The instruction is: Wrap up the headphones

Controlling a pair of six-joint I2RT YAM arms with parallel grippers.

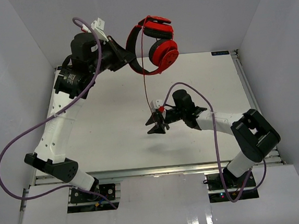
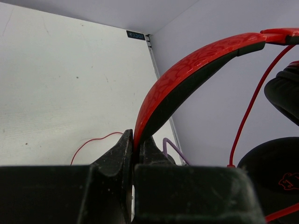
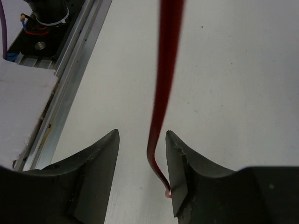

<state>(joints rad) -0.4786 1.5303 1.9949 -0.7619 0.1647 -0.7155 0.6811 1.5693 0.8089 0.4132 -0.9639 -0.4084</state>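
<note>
While the left gripper [image 2: 135,138] clamps the headphones [image 1: 164,53] by the headband [image 2: 187,70], the right gripper [image 3: 141,135] — open around the cord [image 3: 166,70] below them — should pinch dead-centre first.

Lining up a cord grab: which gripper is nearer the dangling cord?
Right. The right gripper straddles the cord with open fingers; the left gripper is above, clamped on the headband.
</note>
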